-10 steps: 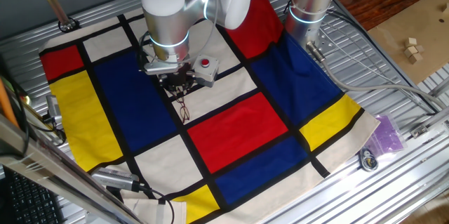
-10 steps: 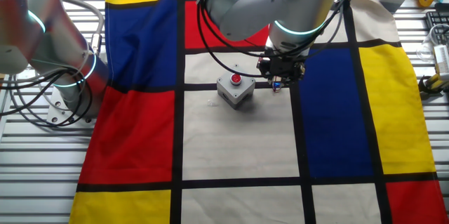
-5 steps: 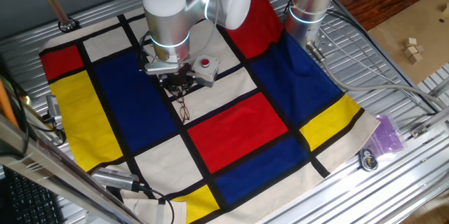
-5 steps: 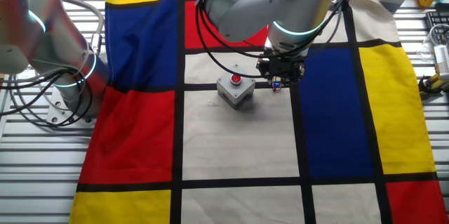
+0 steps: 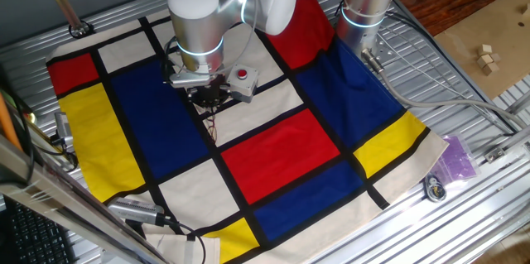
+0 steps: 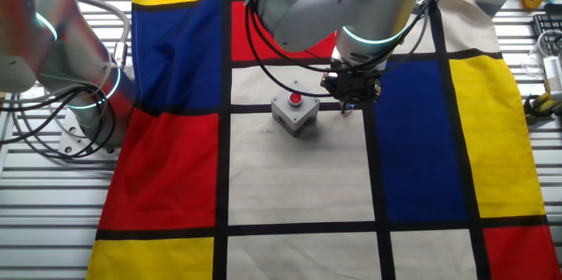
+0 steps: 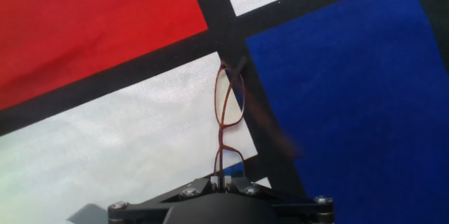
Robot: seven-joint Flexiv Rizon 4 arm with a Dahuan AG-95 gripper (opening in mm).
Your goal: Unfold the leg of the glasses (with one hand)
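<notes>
Hand view shows you the glasses (image 7: 226,122) hanging from the gripper (image 7: 223,180), which is closed on the frame's near end, above the cloth (image 7: 105,147). The leg (image 7: 263,115) appears partly swung out; full unfolding remains.

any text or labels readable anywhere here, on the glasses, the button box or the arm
None can be read.
The glasses: thin frame, no marking visible.
The grey button box: plain red button, no lettering visible.
The hand: dark housing with screws, no label.
The checked cloth: colour blocks only.
</notes>
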